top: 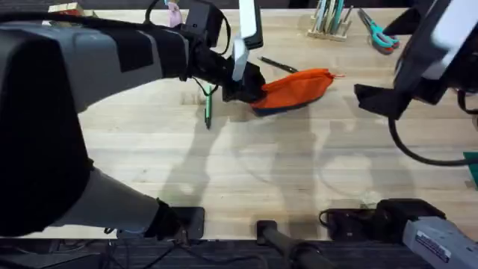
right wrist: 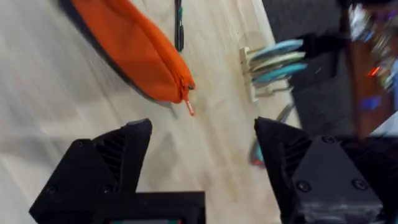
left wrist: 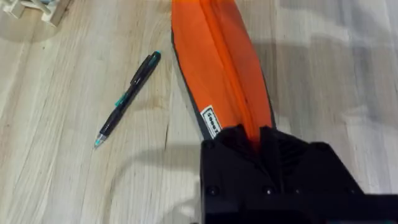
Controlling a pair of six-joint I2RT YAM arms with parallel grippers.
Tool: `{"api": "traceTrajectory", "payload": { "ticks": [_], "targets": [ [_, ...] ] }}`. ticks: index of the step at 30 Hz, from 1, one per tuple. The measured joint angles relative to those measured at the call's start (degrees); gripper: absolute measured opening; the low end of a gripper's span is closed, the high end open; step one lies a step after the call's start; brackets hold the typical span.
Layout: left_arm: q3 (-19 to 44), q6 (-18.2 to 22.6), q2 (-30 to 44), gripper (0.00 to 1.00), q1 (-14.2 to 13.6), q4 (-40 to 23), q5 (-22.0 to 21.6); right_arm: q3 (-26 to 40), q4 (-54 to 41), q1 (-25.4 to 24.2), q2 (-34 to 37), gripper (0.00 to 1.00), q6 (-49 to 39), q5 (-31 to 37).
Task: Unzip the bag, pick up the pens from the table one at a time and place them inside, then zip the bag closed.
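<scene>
Left gripper [left wrist: 252, 140] pinches the bag [top: 295, 89] at nine o'clock; right gripper [right wrist: 202, 155] gapes wide. Zipper closed, both pens [top: 208, 110] outside.

Left pincer [left wrist: 252, 134] clamped tight (right pincer [right wrist: 202, 158] gapes wide).

bag [left wrist: 217, 68] far end cut off | scissors [right wrist: 264, 143] blurred, possibly half hidden
</scene>
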Motion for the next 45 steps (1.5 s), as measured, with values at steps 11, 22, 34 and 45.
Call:
{"api": "traceTrajectory", "payload": {
  "ticks": [11,22,34,45],
  "targets": [
    [0.0,0.0,0.0,0.042,0.0,0.0,0.0,0.0,-0.7,0.0,1.6,0.997,-17.6,0.2],
    [0.0,0.0,0.0,0.042,0.0,0.0,0.0,0.1,-7.3,0.0,2.6,0.998,-19.4,0.4],
    [0.0,0.0,0.0,0.042,0.0,0.0,0.0,0.1,-6.5,-0.1,11.3,0.997,-19.4,4.3],
    [0.0,0.0,0.0,0.042,0.0,0.0,0.0,0.1,1.6,-5.8,12.7,0.996,-11.8,5.8]
  ]
}}
